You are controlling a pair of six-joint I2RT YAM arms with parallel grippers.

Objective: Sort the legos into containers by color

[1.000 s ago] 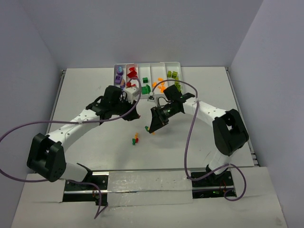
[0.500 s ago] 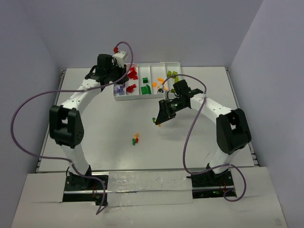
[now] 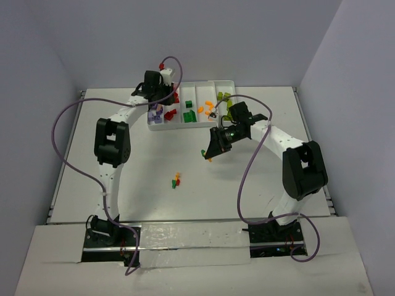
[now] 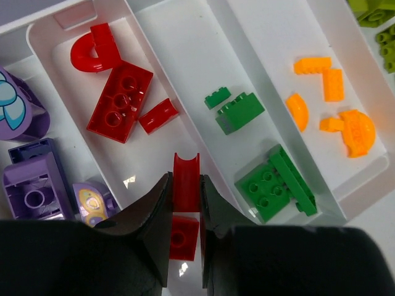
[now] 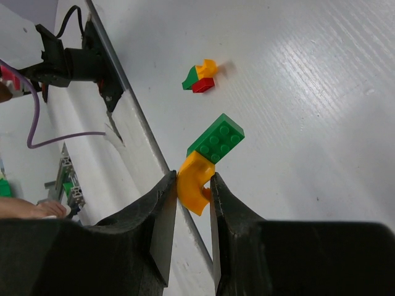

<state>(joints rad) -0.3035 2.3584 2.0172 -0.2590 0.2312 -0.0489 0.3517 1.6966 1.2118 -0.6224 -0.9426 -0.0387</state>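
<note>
Containers: five; loose legos: three.

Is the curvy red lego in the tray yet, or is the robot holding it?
Held. The left end effector pinches the red lego over the tray's red compartment.

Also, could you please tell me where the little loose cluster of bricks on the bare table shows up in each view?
Top external: the cluster lies in the middle of the table, toward the arm bases.
Left wrist: not in it.
Right wrist: upper middle.
Shared landmark: the green-and-orange piece held in the right gripper, in both those views.
</note>
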